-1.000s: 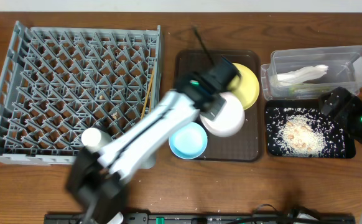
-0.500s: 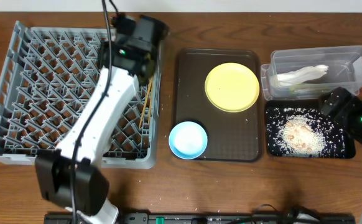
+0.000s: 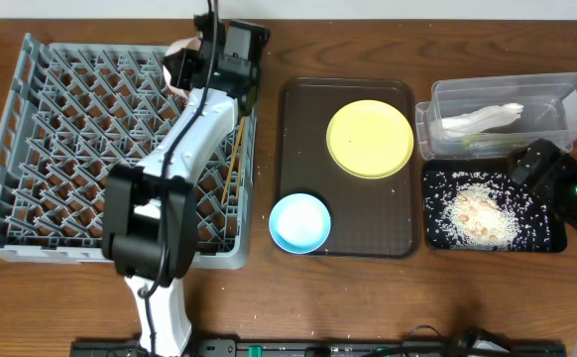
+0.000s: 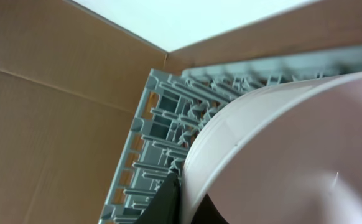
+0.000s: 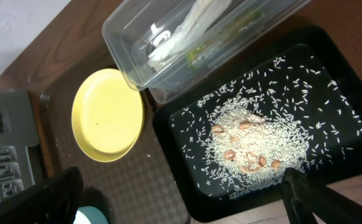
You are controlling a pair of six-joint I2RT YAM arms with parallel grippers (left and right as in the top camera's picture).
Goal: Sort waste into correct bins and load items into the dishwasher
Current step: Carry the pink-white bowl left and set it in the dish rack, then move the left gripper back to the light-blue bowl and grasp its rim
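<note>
White bowl is shown clamped at its rim by the left gripper, whose jaws are closed on the bowl's wall. In the left wrist view two dark fingers are seen, one on each side of the rim, and the bowl is tilted on edge. Beneath this gripper lies the grey dish rack, the bowl being held over its far edge; whether bowl and pegs are touching cannot be told. Two wooden chopsticks are lodged in the rack behind the gripper, alongside the outstretched left arm. To the right of the left gripper, well apart from it, the yellow plate and the light blue bowl are seen resting on the brown serving tray. The right gripper is held with its jaws spread wide and nothing between them. Directly below it sits the black tray, across which rice crumbs are scattered and heaped. Just ahead of the right gripper stands the clear tub, in which a crumpled paper napkin and, beside it, a green-tinted wrapper are contained. All of these items are supported by the wooden table.
</note>
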